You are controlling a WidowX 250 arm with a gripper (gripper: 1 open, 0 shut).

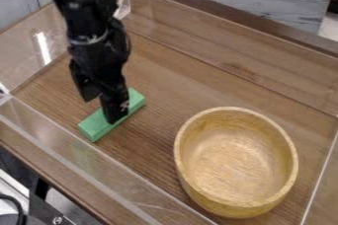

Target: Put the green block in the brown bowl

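Observation:
The green block (pixel 103 122) lies flat and slanted on the wooden tabletop, front left. My gripper (pixel 101 99) points down and stands open right over the block's middle and far part, covering some of it. One dark finger (pixel 83 87) is on the block's left side, while the other (pixel 118 108) is over its middle. Nothing is gripped, and whether the fingers touch the block I cannot tell. The brown bowl (pixel 184 150), round, light wood and empty, sits at the front right, well apart from the block.
Clear plastic walls (pixel 53 27) fence the wooden tabletop (pixel 224 71) on the left, front and back. A small clear plastic stand (pixel 122 4) is at the back left, partly behind the arm.

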